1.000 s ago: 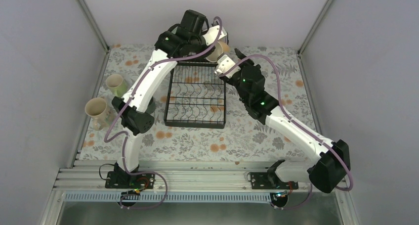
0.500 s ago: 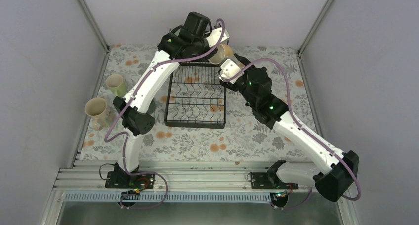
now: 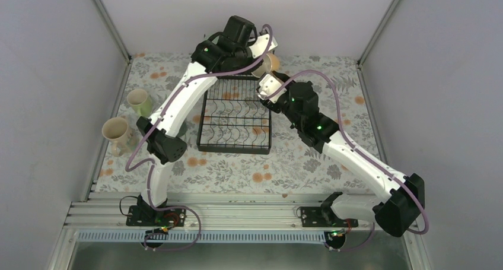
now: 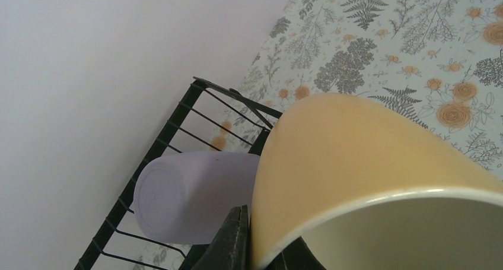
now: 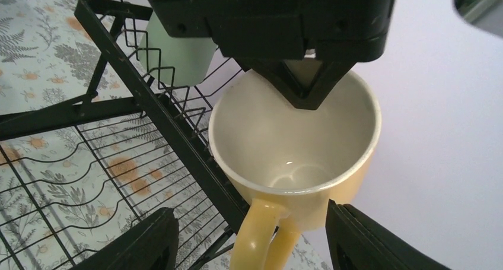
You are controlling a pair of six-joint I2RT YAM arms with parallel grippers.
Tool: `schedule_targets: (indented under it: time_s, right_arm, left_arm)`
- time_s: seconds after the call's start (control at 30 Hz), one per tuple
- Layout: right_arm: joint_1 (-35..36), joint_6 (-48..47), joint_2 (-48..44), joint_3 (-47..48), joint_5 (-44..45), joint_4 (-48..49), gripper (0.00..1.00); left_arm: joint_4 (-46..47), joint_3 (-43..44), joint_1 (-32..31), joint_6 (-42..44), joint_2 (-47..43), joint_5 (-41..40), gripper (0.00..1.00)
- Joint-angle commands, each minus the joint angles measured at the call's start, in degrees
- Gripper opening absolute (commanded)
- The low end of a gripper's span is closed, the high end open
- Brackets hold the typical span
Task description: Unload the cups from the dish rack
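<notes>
My left gripper point(image 3: 259, 57) is shut on the rim of the yellow-orange mug point(image 3: 271, 62) and holds it tilted above the black dish rack's point(image 3: 236, 113) far right corner. In the right wrist view its finger point(image 5: 299, 83) dips inside the mug point(image 5: 296, 139). My right gripper point(image 5: 255, 243) is open, one finger point(image 5: 139, 243) on each side of the mug's handle point(image 5: 255, 240), not touching. A lavender tumbler point(image 4: 190, 196) and a mint-green tumbler point(image 5: 178, 50) lie in the upper shelf point(image 4: 178, 127). The left wrist view shows the mug wall point(image 4: 356, 163) pinched.
A light green mug point(image 3: 139, 101) and a beige patterned mug point(image 3: 117, 133) stand on the floral table at the left wall. The rack's slotted lower tray point(image 5: 71, 157) holds nothing. The enclosure's back wall is close behind the mug.
My right gripper has moved slightly down to the held yellow mug and now straddles its handle. The left gripper has shifted the mug slightly right.
</notes>
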Motion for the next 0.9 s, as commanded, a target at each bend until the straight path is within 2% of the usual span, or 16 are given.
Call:
schedule_targets:
  time_s: [0.0, 0.1, 0.27, 0.37, 0.47, 0.87]
  right_arm:
    - [0.76, -0.88, 1.3, -2.04, 3.7, 6.62, 0.63]
    - [0.79, -1.21, 1.51, -2.85, 5.1, 8.18, 0.55]
    - [0.96, -1.68, 0.11, -2.98, 6.17, 9.0, 0.37]
    - [1.13, -1.75, -0.48, -2.62, 6.67, 8.09, 0.31]
    - [1.22, -1.23, -1.0, -2.51, 6.39, 7.11, 0.3]
    - [1.67, -2.07, -2.26, -3.78, 9.03, 8.79, 0.4]
  left_arm:
    - [1.41, -0.78, -2.32, -0.62, -1.77, 0.36, 0.02]
    - [1.5, -0.7, -2.9, -0.49, -2.57, -0.12, 0.02]
    - [1.74, -0.98, -3.42, -0.38, -3.66, -1.12, 0.02]
    - [2.01, -0.75, -3.63, -0.21, -4.3, -1.79, 0.02]
    - [2.31, -0.1, -3.96, -0.04, -4.91, -2.4, 0.02]
    - [2.73, -0.32, -6.44, 1.2, -8.89, -5.37, 0.02]
